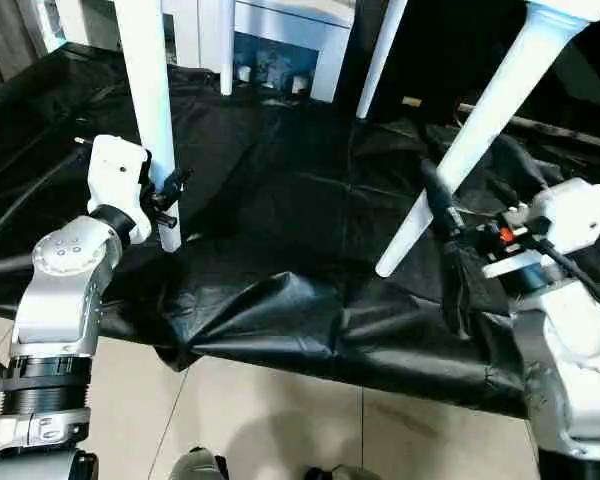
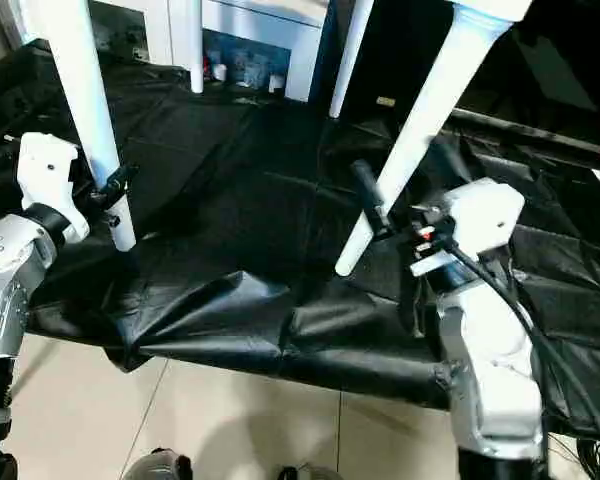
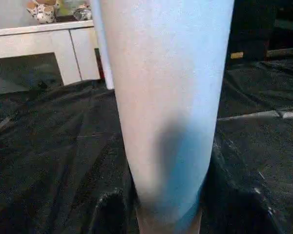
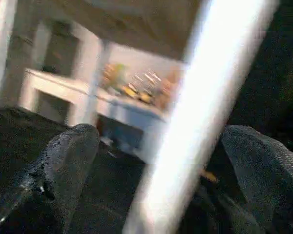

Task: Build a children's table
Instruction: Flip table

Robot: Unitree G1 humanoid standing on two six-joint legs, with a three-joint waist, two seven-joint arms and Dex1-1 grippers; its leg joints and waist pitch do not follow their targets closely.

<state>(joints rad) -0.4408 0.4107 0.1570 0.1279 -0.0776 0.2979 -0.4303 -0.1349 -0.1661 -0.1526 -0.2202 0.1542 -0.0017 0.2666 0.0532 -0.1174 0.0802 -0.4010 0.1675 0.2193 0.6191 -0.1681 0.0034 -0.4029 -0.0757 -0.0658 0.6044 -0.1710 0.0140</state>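
Smooth tapered white plastic leg (image 1: 150,110) clamped by left end effector (image 1: 168,192), right end effector (image 4: 161,161) spread wide around slanted leg (image 1: 480,130), crinkled black sheet (image 1: 280,300)

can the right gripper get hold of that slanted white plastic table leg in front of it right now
Probably yes. The right gripper is open, its black fingers standing on either side of the slanted white plastic table leg, and nothing else lies between them.

Showing four long tapered white plastic table legs (image 1: 150,110), two black-fingered grippers (image 1: 170,195), one crinkled black plastic sheet (image 1: 280,230), one white cabinet (image 1: 280,40).
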